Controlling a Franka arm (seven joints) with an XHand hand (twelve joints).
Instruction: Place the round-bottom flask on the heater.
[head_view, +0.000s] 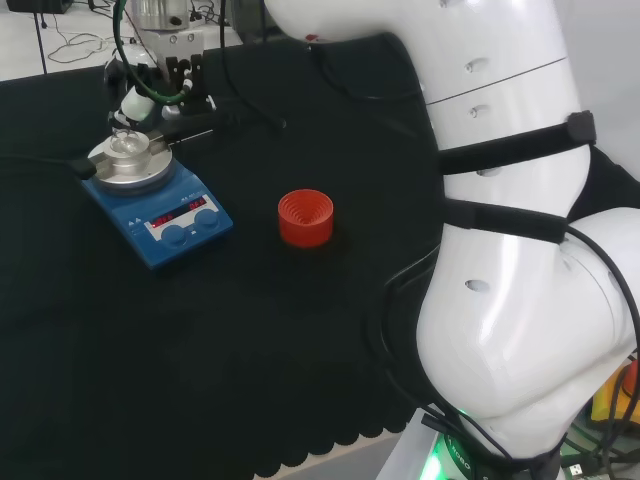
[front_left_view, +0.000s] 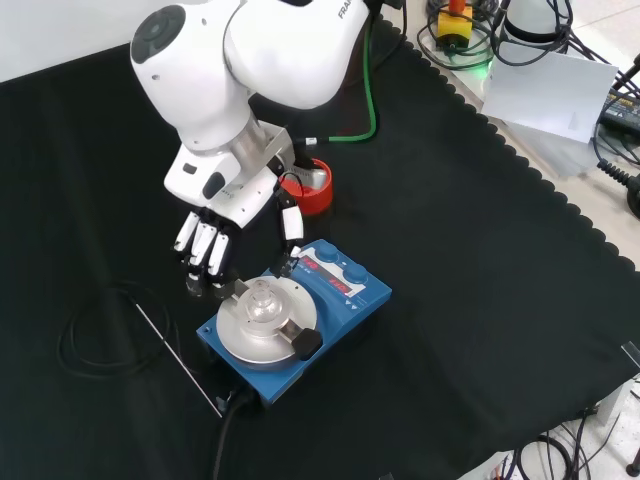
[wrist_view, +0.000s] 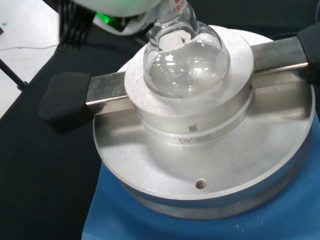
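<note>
The clear round-bottom flask (front_left_view: 262, 299) sits in the hollow of the silver block on the blue heater (front_left_view: 345, 292), neck up. In the wrist view the flask (wrist_view: 187, 60) rests in the round silver block (wrist_view: 200, 150) with black-tipped handles at both sides. My hand (front_left_view: 212, 238) hangs just behind and left of the heater in the front view, open, fingers straight and pointing down, apart from the flask. In the head view the hand (head_view: 143, 96) stands right behind the flask (head_view: 128, 146) on the heater (head_view: 165, 222).
A red ribbed stand (head_view: 305, 217) stands bare on the cloth to the right of the heater in the head view, partly behind my hand in the front view. A black cable loop (front_left_view: 100, 340) and a thin rod (front_left_view: 175, 350) lie left of the heater.
</note>
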